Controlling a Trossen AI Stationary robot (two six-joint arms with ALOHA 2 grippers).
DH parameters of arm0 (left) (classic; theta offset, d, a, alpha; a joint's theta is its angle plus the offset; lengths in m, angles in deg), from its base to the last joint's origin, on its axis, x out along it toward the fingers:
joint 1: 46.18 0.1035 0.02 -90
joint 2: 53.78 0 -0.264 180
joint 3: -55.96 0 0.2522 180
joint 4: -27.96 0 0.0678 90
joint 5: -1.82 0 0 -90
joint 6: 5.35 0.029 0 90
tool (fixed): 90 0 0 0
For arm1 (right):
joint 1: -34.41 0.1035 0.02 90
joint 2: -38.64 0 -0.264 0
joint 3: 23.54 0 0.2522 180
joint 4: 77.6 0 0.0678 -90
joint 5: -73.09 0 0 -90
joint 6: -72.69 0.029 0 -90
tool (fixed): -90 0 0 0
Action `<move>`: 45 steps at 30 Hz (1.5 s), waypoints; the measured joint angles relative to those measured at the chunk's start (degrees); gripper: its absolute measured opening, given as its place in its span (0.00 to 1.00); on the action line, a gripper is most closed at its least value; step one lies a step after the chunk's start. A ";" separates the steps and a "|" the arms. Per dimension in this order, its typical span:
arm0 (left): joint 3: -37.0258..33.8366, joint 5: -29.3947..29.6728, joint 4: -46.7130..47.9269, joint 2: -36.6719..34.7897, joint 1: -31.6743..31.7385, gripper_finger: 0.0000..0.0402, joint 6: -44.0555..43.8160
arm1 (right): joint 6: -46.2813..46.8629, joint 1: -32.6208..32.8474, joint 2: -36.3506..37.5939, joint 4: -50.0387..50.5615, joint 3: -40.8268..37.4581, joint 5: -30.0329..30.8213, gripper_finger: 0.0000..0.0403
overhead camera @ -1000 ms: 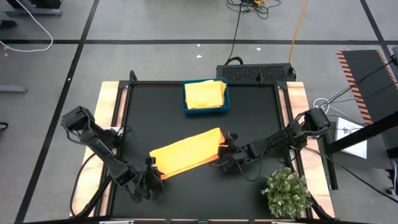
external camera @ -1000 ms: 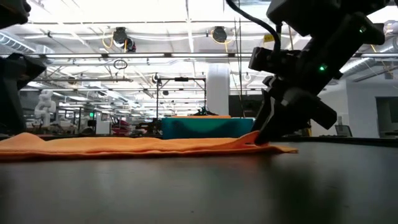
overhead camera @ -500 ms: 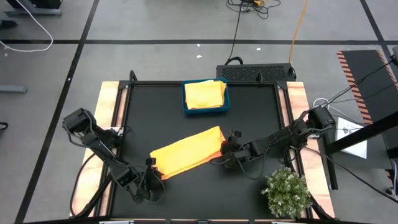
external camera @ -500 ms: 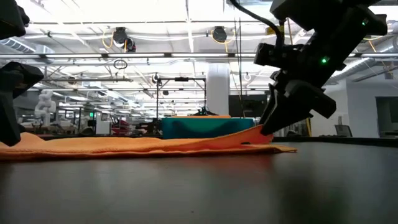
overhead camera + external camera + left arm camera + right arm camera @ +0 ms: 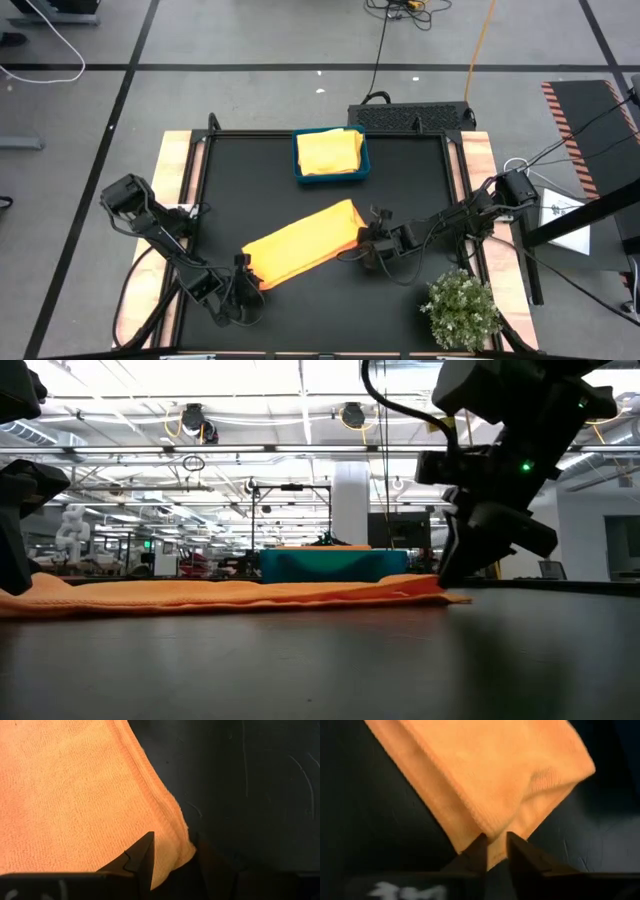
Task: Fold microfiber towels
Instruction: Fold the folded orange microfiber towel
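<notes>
orange towel (image 5: 300, 243) mid-table, folded once | right gripper (image 5: 494, 851) pinches its corner; left gripper (image 5: 170, 857) rests by the opposite end | we risk catching one layer only, spoiling the fold

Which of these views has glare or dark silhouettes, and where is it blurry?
Low view: bright ceiling lights wash out the top, and the right arm reads as a dark silhouette against them. Right wrist view: the nearest part of that arm's own fingers is blurred, while the orange towel is sharp. High view: even light, no strong shadows.
</notes>
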 joint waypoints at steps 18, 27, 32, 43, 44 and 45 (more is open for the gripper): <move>0.00 -0.04 0.18 -0.04 0.00 0.36 0.16 | -2.21 0.62 8.62 6.93 0.08 4.38 0.00; 0.00 -0.09 0.22 -0.07 0.00 0.36 0.14 | -1.37 2.04 4.18 19.43 0.09 -0.05 0.00; 0.00 -0.09 0.12 -0.07 0.00 0.36 0.12 | -0.68 2.01 0.84 19.29 0.09 -2.47 0.00; 0.00 -0.08 0.11 -0.07 0.00 0.36 0.52 | 2.19 2.03 3.45 21.83 0.07 -7.82 0.20; 0.00 -0.04 0.15 -0.07 0.00 0.36 0.89 | 2.67 2.05 4.11 22.04 0.07 -7.80 0.24; 0.00 0.00 0.13 -0.07 0.00 0.36 1.01 | 2.96 2.05 4.87 22.10 0.07 -7.79 0.27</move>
